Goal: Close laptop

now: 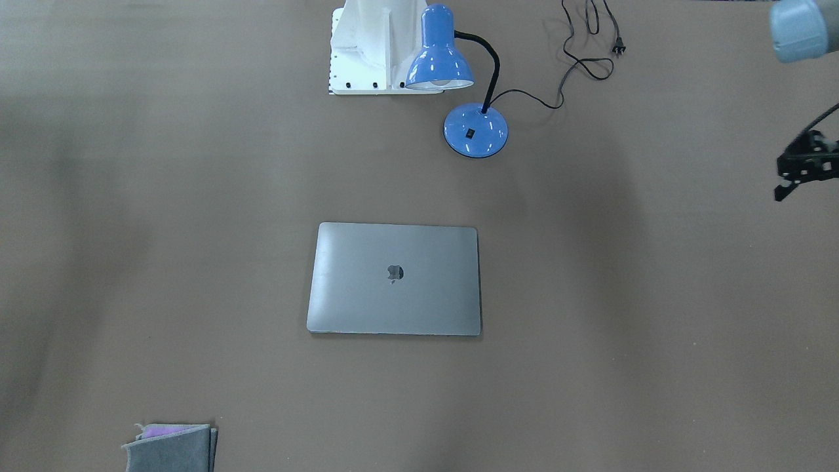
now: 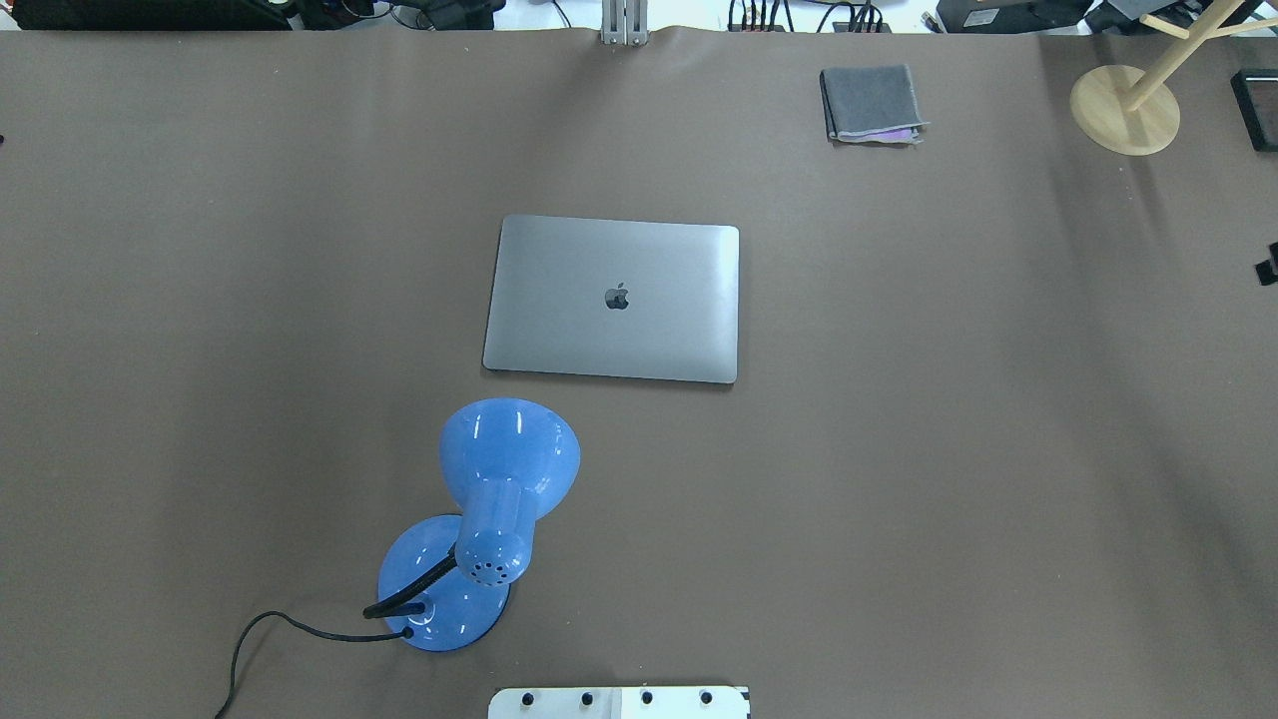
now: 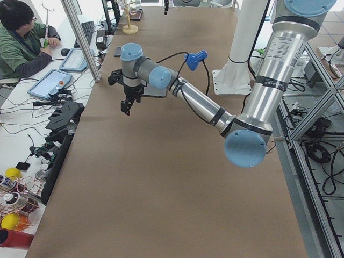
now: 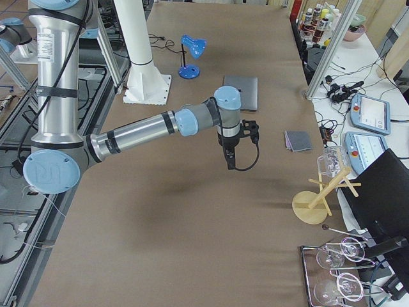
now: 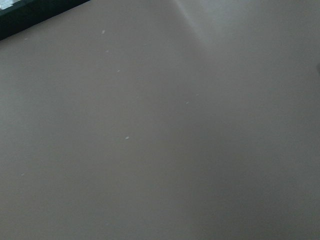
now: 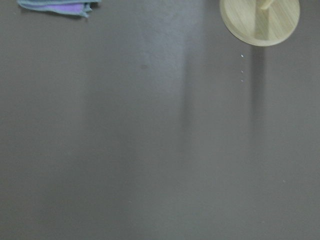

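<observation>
The laptop (image 1: 393,278) lies flat in the middle of the brown table with its lid down and the apple logo facing up; it also shows in the overhead view (image 2: 614,298) and the exterior right view (image 4: 241,91). My left gripper (image 1: 796,174) hangs above the table far to the laptop's side, cut off by the frame edge, and it is open. My right gripper (image 4: 231,160) hovers above the table on the laptop's other side; only a sliver shows at the overhead view's right edge (image 2: 1266,268). Neither touches the laptop.
A blue desk lamp (image 2: 499,499) stands between the robot base and the laptop, its cable (image 1: 590,59) trailing off. A small folded grey cloth (image 2: 871,103) lies at the far edge. A wooden stand (image 2: 1125,108) is at the far right.
</observation>
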You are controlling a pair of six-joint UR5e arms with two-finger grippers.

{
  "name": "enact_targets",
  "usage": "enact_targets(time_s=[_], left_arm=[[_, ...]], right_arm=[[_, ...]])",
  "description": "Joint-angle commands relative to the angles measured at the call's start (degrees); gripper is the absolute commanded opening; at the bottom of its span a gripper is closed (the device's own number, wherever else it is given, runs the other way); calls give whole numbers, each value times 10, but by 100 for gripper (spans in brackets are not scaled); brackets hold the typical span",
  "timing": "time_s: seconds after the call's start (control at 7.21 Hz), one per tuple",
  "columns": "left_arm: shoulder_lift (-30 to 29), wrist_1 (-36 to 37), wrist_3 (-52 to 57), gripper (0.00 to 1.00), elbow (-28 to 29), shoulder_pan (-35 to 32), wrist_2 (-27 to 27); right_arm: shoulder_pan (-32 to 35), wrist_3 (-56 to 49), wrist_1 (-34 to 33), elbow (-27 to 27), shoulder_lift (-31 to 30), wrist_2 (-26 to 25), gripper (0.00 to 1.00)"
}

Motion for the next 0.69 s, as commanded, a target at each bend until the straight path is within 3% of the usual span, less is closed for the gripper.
enact_targets(time_s=[0.0, 0.28, 0.55], left_arm=[[47, 1, 177, 99, 105, -49, -20], [82, -5, 252, 99, 162, -116, -20], [104, -14, 244, 99, 161, -140, -20]], right_arm=[[80, -135, 2, -53, -56, 18, 100], [91, -156, 8, -78, -92, 8, 100], [93, -158, 9, -87, -93, 9, 100]])
